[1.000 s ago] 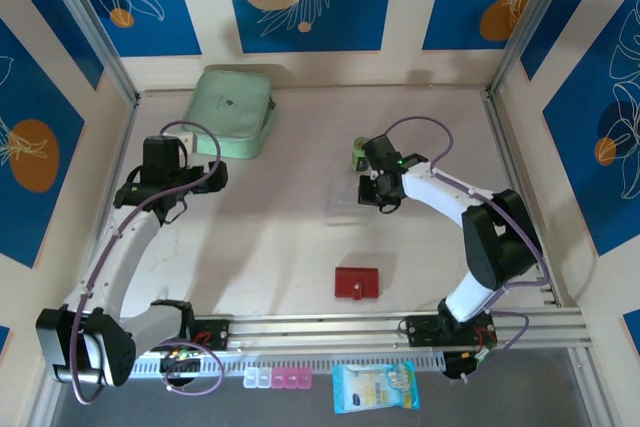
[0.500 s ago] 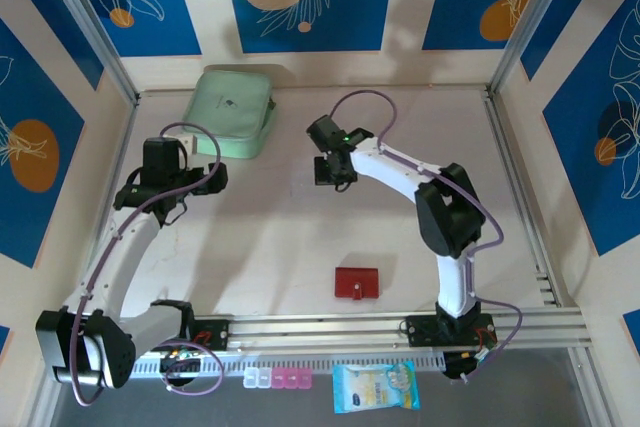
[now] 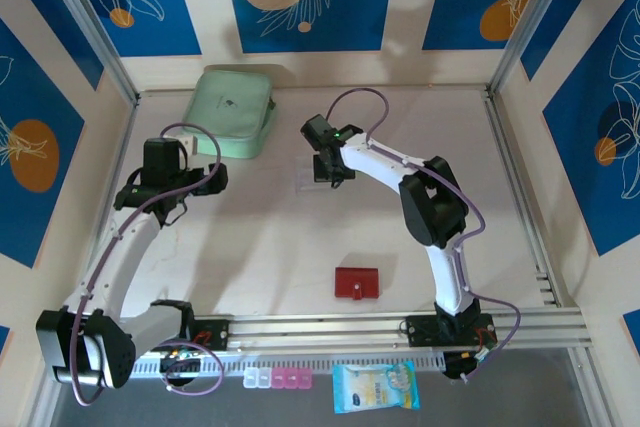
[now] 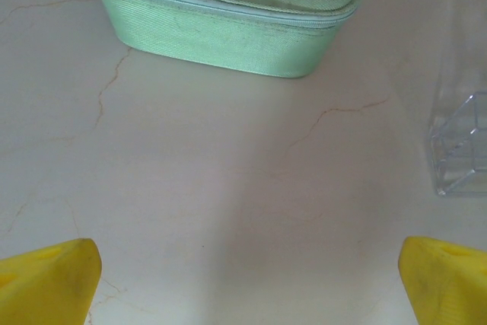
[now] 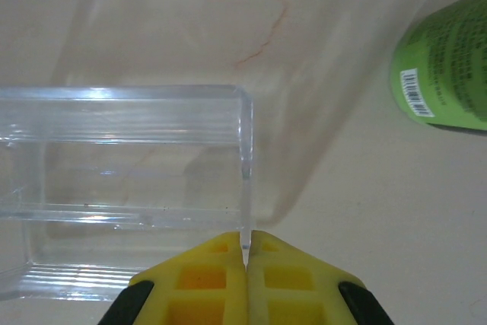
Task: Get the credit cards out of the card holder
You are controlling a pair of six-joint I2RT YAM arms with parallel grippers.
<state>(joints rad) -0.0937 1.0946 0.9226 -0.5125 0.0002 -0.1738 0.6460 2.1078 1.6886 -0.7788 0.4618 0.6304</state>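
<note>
The card holder (image 3: 356,283), a small dark red wallet, lies closed near the front middle of the table, far from both grippers. The credit cards are hidden. My right gripper (image 3: 330,169) (image 5: 246,253) is shut on the thin side wall of a clear plastic box (image 3: 308,175) (image 5: 129,173), at the back centre of the table. My left gripper (image 3: 205,179) (image 4: 247,264) stands open over bare table, with nothing between its yellow fingertips (image 4: 53,279).
A mint-green zip case (image 3: 234,111) (image 4: 228,13) lies at the back left, just ahead of the left gripper; the clear box (image 4: 460,150) is at its right. A green bottle (image 5: 445,66) lies right of the right gripper. A blue packet (image 3: 375,387) and pink pill boxes (image 3: 278,379) sit below the front rail.
The right arm has swung left across the table with the clear box in its grip, from centre right toward the mint case. The left arm has not moved.
</note>
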